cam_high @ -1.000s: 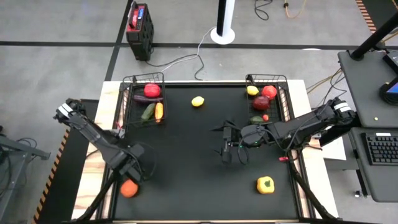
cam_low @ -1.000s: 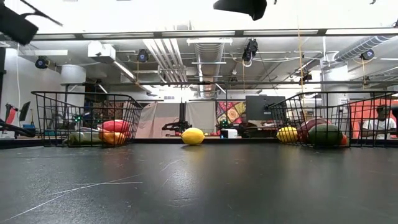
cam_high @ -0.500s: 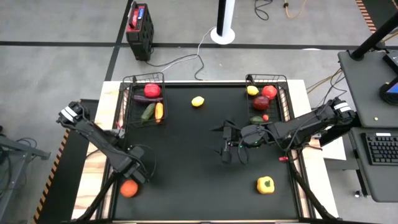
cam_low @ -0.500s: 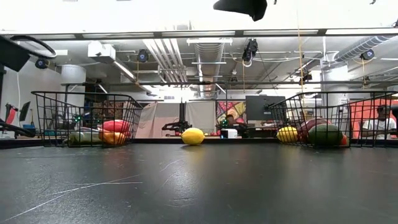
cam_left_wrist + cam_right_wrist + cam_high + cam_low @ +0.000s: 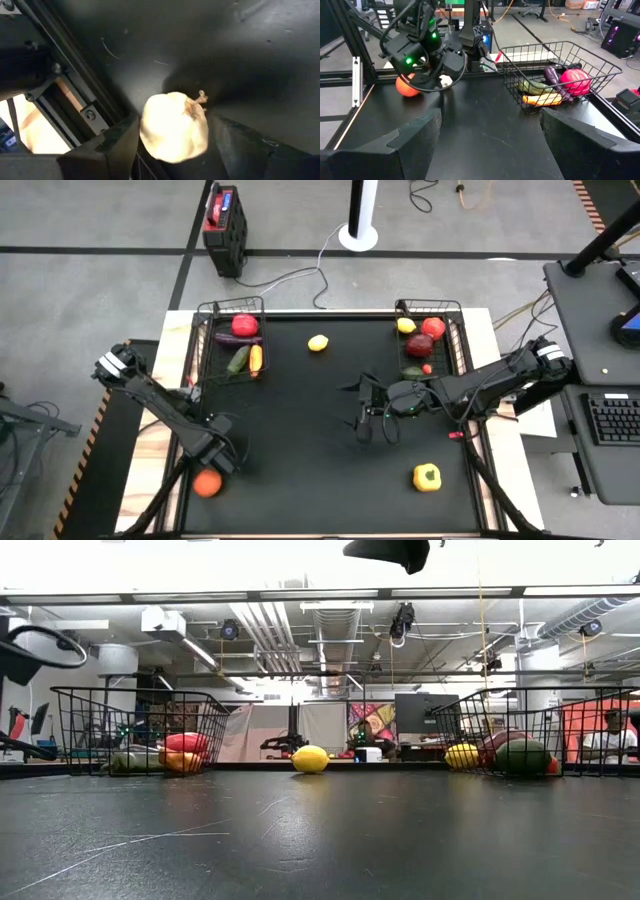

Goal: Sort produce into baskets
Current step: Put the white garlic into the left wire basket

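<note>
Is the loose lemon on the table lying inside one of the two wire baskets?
No, in the high view the lemon lies on the black table between the left basket and the right basket.

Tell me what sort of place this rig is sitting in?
Likely an indoor robotics lab or workshop: exposed ceiling pipes, a side desk with a keyboard, and taped lines with loose cables across the grey floor.

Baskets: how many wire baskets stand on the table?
2. The left basket stands at the far left corner, the right basket at the far right corner. None seems hidden.
</note>
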